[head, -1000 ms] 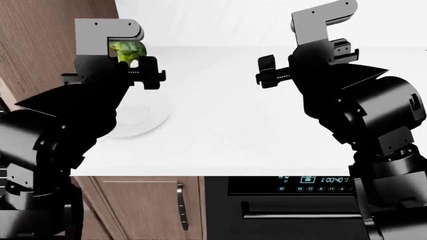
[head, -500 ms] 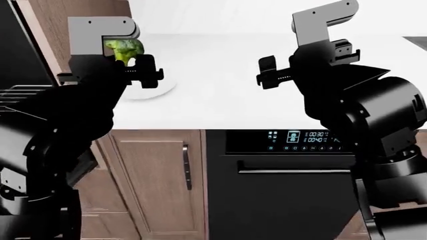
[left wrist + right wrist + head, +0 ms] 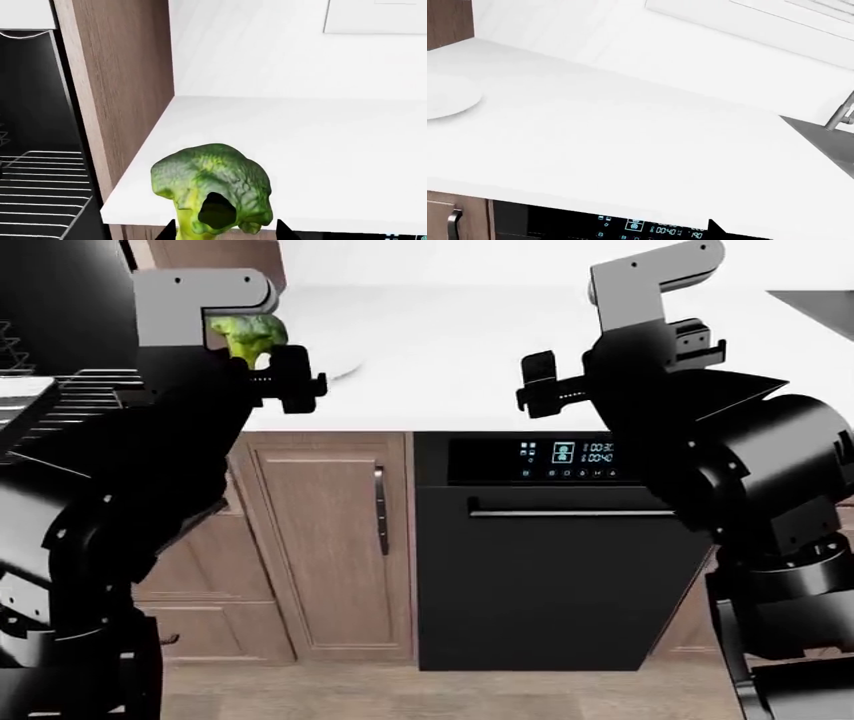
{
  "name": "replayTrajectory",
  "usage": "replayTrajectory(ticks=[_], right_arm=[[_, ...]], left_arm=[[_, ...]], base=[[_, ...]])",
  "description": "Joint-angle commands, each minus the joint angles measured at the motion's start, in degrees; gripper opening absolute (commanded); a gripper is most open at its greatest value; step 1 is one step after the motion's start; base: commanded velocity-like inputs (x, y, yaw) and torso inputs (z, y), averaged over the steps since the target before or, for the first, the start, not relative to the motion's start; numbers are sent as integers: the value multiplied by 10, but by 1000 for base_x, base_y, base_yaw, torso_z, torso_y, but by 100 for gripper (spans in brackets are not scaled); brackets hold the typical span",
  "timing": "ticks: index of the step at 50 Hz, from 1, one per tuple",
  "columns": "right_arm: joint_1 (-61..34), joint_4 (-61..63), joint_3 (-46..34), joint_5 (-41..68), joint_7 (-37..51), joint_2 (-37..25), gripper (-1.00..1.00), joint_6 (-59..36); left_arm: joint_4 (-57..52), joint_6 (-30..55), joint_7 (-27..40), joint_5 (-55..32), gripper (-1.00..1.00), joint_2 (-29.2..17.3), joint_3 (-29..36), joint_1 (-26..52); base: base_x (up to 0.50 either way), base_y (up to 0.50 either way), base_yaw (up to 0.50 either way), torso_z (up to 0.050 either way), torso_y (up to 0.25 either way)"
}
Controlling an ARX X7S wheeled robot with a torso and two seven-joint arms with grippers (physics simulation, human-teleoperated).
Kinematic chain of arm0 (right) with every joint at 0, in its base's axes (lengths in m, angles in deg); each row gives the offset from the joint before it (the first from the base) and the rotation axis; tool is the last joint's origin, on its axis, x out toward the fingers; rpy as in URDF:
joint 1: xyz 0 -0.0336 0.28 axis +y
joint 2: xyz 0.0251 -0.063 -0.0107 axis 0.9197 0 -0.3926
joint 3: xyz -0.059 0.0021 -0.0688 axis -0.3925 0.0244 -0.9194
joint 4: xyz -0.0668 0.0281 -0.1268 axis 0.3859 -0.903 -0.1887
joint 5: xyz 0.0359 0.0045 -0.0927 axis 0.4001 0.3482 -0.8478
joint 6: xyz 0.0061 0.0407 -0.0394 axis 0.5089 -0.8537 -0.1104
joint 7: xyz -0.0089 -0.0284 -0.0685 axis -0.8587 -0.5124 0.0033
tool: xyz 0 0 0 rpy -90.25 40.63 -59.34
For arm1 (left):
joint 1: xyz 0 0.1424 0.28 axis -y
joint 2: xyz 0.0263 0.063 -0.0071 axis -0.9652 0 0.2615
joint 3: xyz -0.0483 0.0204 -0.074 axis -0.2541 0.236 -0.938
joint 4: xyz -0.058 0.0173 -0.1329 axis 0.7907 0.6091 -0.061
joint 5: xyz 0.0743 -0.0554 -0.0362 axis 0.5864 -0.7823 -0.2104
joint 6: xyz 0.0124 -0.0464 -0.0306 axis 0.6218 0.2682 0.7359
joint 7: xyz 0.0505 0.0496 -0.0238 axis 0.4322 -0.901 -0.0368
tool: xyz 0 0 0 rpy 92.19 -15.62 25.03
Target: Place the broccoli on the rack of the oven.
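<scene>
Your view has dropped and pulled back over the last second: the white countertop (image 3: 454, 350) that filled the head view now sits high in it, the cabinet fronts show down to the floor, and the silver wire rack (image 3: 74, 398) of the wood-framed oven (image 3: 40, 150) has come into sight at far left. That suggests you are backing off from the counter to swing toward the cavity. Your left gripper (image 3: 274, 372) is closed on the small dark green broccoli floret (image 3: 248, 336), pinched low near its yellow-green stem with the bumpy head standing above the fingers; in the left wrist view it hangs just off the counter's edge, with the rack beside and lower. Your right gripper (image 3: 550, 382) holds nothing and its jaws stand apart. Between floret and rack stands the brown wood side panel (image 3: 117, 100), so you must clear its edge before reaching in. The black oven with blue display (image 3: 561, 530) and the white plate (image 3: 447, 100) lie well aside.
</scene>
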Motion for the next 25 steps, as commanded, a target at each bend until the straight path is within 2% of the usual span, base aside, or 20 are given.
replayTrajectory(ticks=[1, 17, 25], right_arm=[[4, 6, 2, 2, 1, -4, 100, 5], [-1, -3, -12, -3, 1, -1, 100, 4], [0, 0, -13, -1, 3, -2, 100, 2]], left_arm=[[2, -3, 7, -5, -100, 1, -2, 3], [4, -10, 7, -7, -100, -4, -1, -2], [4, -11, 7, -9, -100, -6, -2, -3]], base=[[0, 0, 0, 0, 0], [0, 18, 0, 0, 0], [0, 327, 0, 0, 0]])
